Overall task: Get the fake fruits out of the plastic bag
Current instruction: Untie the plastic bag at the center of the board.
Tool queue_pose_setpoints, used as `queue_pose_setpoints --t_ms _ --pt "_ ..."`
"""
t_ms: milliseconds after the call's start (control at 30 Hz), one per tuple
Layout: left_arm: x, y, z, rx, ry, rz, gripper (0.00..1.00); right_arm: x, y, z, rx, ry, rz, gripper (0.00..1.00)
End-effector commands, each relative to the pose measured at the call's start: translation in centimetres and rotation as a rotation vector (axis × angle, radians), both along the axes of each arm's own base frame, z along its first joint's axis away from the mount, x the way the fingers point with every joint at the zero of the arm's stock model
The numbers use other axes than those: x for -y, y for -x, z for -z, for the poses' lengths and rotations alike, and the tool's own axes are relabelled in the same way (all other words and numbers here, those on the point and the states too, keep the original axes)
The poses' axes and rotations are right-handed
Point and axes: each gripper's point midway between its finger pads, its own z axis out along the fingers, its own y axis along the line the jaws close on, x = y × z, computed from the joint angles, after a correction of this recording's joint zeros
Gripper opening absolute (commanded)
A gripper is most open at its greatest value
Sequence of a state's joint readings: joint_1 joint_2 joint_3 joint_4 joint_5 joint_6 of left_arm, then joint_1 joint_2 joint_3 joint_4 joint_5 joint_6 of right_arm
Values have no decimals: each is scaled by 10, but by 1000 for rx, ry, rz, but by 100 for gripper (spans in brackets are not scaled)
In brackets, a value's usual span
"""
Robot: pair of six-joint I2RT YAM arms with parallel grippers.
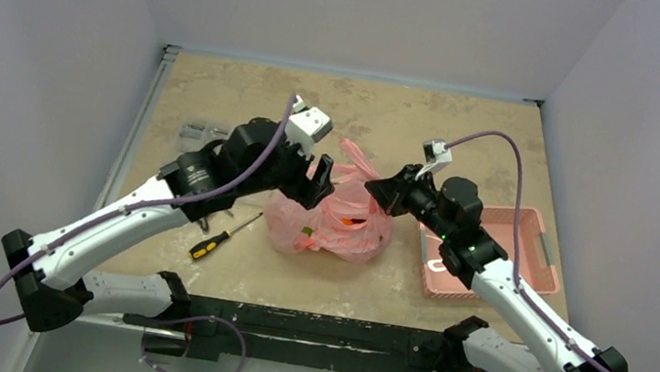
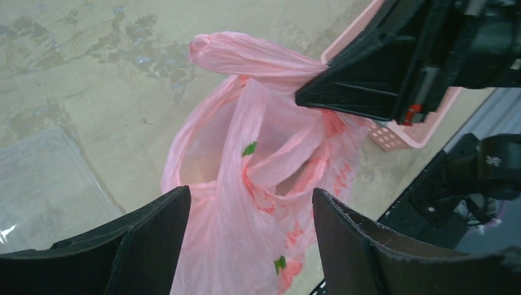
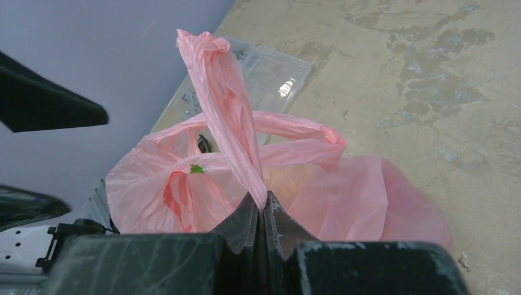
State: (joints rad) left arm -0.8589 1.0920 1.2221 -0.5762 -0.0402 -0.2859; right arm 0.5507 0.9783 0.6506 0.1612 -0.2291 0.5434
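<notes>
The pink plastic bag (image 1: 330, 224) lies crumpled at the table's middle, its loop handles pulled up. My right gripper (image 1: 377, 191) is shut on one twisted handle (image 3: 230, 117), pinched between its fingertips (image 3: 264, 200). My left gripper (image 1: 319, 184) is open, its jaws wide apart over the bag's left side (image 2: 250, 203), holding nothing. The bag's mouth (image 2: 203, 160) gapes between the handles. The fake fruits are hidden inside the bag; only a small orange patch (image 1: 352, 221) and a pale orange tint (image 3: 301, 178) show through the plastic.
A rigid pink basket (image 1: 498, 256) stands to the right of the bag, under my right arm. A yellow-handled screwdriver (image 1: 222, 237) lies left of the bag. A clear plastic container (image 1: 196, 133) sits at the far left edge.
</notes>
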Motion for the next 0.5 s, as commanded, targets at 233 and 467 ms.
queue_pose_setpoints --t_ms 233,467 --pt "41 -68 45 5 -199 -69 73 0 2 -38 66 -72 3 0" --pt "44 -88 36 -9 -226 -129 14 -7 -6 -36 -16 -144 25 0"
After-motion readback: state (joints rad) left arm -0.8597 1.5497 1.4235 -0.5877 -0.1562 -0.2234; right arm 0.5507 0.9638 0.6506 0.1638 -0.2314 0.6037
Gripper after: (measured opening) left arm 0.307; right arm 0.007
